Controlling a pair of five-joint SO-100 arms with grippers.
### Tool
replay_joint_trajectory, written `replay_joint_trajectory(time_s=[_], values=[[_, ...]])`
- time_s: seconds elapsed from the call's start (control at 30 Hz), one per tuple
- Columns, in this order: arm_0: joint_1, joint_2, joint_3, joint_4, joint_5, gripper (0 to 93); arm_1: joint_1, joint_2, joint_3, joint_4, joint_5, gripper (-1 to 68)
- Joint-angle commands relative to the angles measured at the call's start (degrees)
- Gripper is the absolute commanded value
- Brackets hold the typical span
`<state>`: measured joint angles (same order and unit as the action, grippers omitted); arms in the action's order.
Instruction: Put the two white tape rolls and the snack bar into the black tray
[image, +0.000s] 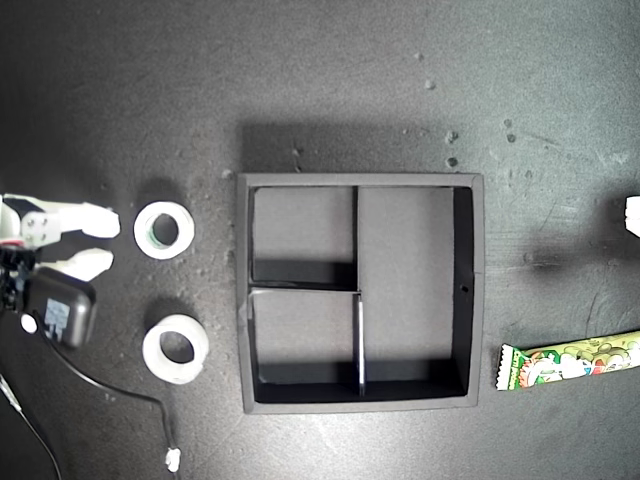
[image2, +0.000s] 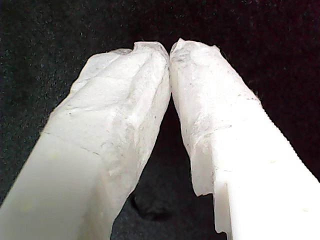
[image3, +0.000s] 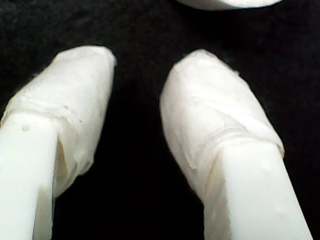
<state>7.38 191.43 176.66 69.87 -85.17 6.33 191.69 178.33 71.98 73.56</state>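
The snack bar runs off the exterior view's right edge, its far end unseen. A white arm part barely shows at that same edge. In the second wrist view, a white curved object is cut off.

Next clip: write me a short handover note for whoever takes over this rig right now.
My first gripper: shut, empty, over bare mat.
My second gripper: open, empty; it is the one at the exterior view's left, with a white rim just ahead of it.
Upper tape roll and lower tape roll: on the mat left of the tray in the exterior view.
Snack bar: on the mat at that view's right edge.
Black tray: all three compartments hold nothing.
Done: nothing. Left: both rolls and the bar.
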Motion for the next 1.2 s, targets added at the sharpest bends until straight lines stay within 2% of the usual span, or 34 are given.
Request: replay_joint_trajectory(time_s=[0.0,0.27,0.37,0.47,0.67,0.83,0.93,1.03,1.17], values=[[0.4,2.5,3.2,-0.3,-0.8,7.7,0.6,0.4,0.6,0.3,0.3,-0.1],[0.4,2.5,3.2,-0.3,-0.7,7.1,0.6,0.4,0.6,0.3,0.3,-0.1],[-1.4,2.5,3.0,-2.7,2.0,5.6,0.3,0.4,0.6,0.2,0.4,-0.1],[-0.7,2.5,-1.2,-9.7,9.2,5.7,-0.3,0.4,0.6,-0.7,0.2,-0.1],[-0.9,2.5,-14.5,-26.2,28.7,6.4,-2.4,0.4,0.6,-3.3,0.4,-0.2],[2.9,-3.2,-22.6,-29.4,37.4,7.3,-3.4,0.4,0.6,-13.1,-1.5,-0.3],[5.2,-16.4,-28.5,-29.3,38.0,7.4,-2.0,0.4,0.6,-21.8,-4.4,-0.3],[5.7,-32.7,-36.3,-26.2,36.0,7.3,2.0,0.4,0.6,-20.3,11.9,-0.3],[5.8,-53.9,-48.9,-18.4,34.0,9.2,2.5,0.4,0.6,-17.9,28.7,-0.3]])
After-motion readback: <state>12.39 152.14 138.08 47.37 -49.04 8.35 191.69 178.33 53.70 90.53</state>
